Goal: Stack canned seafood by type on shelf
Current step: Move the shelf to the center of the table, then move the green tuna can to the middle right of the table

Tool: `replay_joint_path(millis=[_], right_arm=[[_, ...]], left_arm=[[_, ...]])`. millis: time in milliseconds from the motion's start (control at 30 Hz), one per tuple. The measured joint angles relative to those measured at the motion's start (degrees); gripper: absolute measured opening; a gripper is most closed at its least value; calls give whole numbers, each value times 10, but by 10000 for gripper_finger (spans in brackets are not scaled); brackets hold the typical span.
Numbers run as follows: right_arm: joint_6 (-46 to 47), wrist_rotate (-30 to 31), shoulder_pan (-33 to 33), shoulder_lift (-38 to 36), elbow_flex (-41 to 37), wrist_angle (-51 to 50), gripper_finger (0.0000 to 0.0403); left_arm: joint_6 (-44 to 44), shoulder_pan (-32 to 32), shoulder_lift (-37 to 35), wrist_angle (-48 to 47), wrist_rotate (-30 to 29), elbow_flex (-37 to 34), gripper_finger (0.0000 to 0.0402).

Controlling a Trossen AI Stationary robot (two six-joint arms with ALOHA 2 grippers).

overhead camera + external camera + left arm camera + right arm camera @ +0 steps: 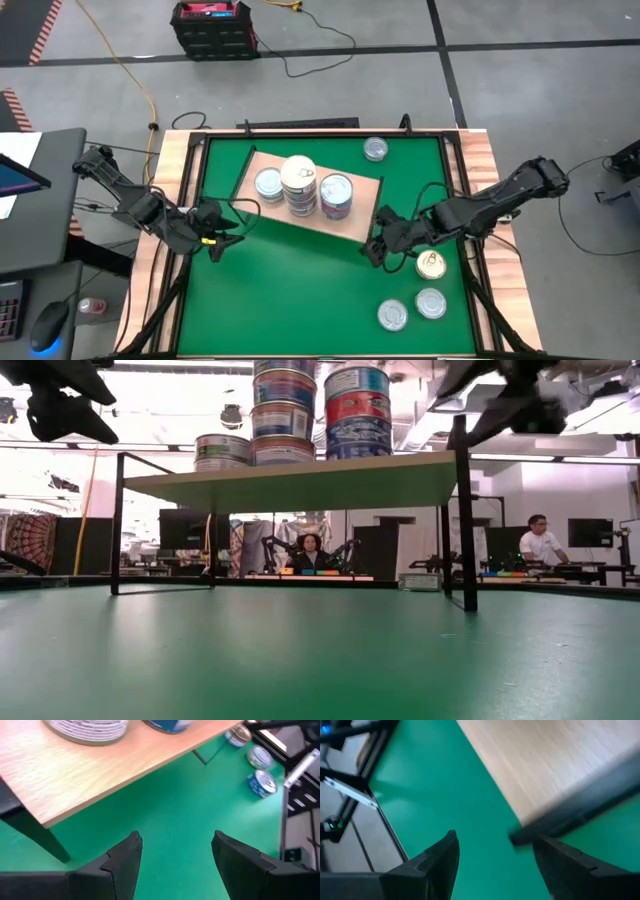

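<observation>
Right gripper [372, 248] empty beside shelf [262, 166] corner.

The left pincer [175, 852] hangs open and empty over green table [175, 800] beside the shelf [75, 775].

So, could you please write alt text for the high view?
Seen from above, a wooden shelf on a green table holds three stacks of tins, with four loose tins around. The open left gripper and right gripper flank it, both empty.
</observation>
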Motion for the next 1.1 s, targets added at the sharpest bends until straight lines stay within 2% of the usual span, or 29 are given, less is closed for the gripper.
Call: replay_joint_path(millis=[267, 400, 533, 667, 800, 933, 1100], right_arm=[[13, -15, -1, -77, 65, -208, 276], [4, 35, -46, -121, 81, -297, 276], [-45, 77, -136, -153, 81, -310, 276], [-121, 70, -256, -158, 75, -298, 276], [-206, -6, -395, -135, 40, -219, 276], [-288, -70, -526, -95, 10, -140, 276], [-393, -124, -637, -7, 5, -71, 276]], left_arm=[[24, 0, -24, -9, 13, 0, 231], [25, 0, -23, -9, 14, 0, 231], [26, 0, -23, -8, 0, 0, 231], [36, 0, -23, -8, -12, 0, 231], [72, 0, -23, -8, -38, 0, 231], [83, 0, -25, -7, -37, 0, 231], [71, 0, -24, -4, -47, 0, 231]])
